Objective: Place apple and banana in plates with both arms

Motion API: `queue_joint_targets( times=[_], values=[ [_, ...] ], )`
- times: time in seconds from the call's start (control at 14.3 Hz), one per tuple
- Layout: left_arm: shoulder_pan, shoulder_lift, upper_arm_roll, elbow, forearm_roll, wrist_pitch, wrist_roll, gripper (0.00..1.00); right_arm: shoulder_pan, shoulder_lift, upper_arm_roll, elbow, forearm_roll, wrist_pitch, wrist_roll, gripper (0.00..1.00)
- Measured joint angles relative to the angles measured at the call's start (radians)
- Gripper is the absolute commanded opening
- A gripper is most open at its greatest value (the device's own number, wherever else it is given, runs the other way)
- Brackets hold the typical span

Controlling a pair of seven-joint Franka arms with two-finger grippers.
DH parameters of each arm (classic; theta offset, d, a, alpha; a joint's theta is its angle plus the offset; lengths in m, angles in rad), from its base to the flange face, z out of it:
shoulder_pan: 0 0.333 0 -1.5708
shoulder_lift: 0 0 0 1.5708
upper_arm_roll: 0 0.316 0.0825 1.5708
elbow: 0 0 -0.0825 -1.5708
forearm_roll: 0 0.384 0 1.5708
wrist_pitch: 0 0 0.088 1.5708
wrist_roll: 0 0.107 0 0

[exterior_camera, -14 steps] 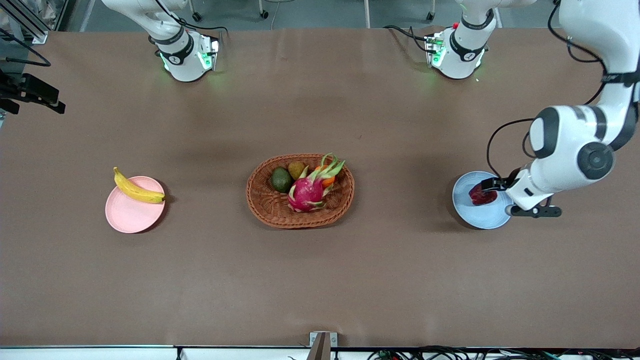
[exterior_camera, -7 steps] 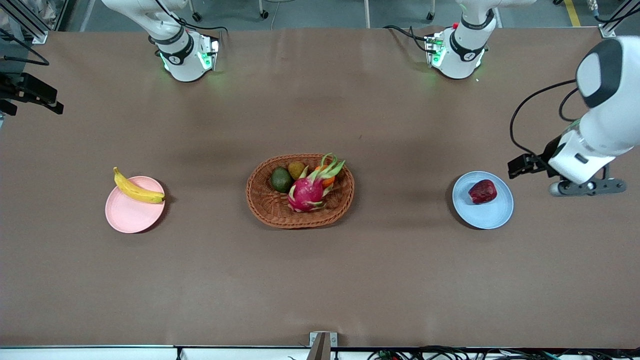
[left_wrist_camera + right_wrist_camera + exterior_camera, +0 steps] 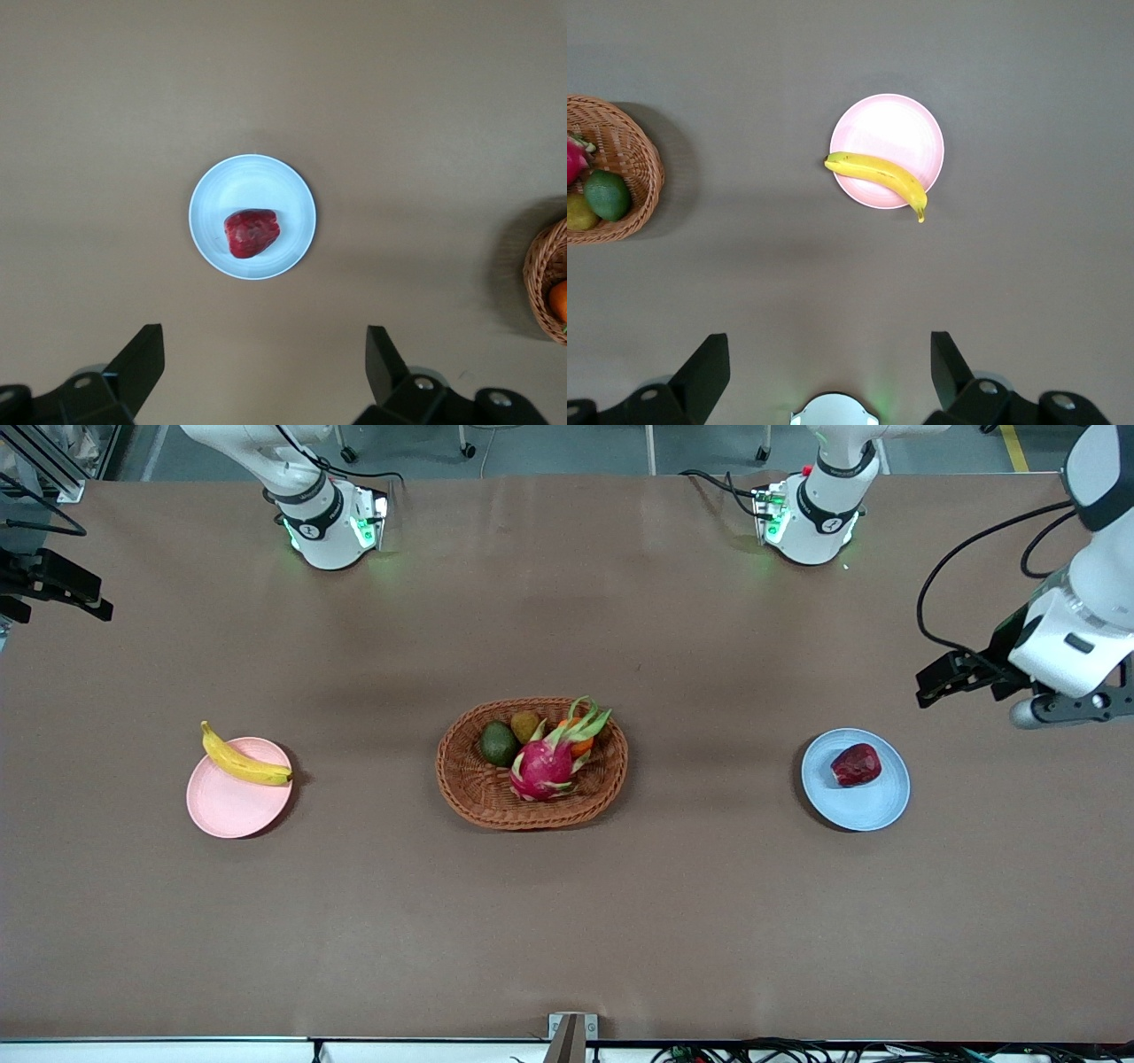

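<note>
The dark red lumpy apple [image 3: 856, 764] lies on the light blue round plate [image 3: 877, 808]; the long yellow banana [image 3: 239, 758] rests across the pale pink plate [image 3: 226, 810]. Left gripper [image 3: 937, 677] and right gripper [image 3: 824, 372] hang above the bench, jaws spread, empty.

Dark red apple [image 3: 856, 764] sits on the blue plate [image 3: 859, 808]; yellow banana [image 3: 239, 760] lies across the pink plate's [image 3: 229, 808] rim.

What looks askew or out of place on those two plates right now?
Only the banana: it lies across the edge of the pink plate, both tips overhanging the rim, not centred. The apple sits fully inside the blue plate. Nothing spilled or damaged.
</note>
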Motion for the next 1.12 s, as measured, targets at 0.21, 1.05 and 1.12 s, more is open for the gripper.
queue_joint_targets(
  times=[0.21, 1.05, 1.12],
  values=[
    [0.043, -0.026, 0.002, 0.000, -0.029, -0.012, 0.054, 1.00, 0.000, 0.000, 0.001, 0.000, 0.000, 0.000, -0.003, 1.00],
    [0.108, -0.029, 0.013, 0.073, -0.051, -0.027, 0.138, 1.00, 0.000, -0.002, 0.001, 0.002, 0.000, 0.024, -0.070, 1.00],
    [0.108, -0.028, 0.012, 0.073, -0.051, -0.028, 0.139, 1.00, 0.000, -0.002, 0.001, 0.002, 0.000, 0.024, -0.070, 1.00]
  ],
)
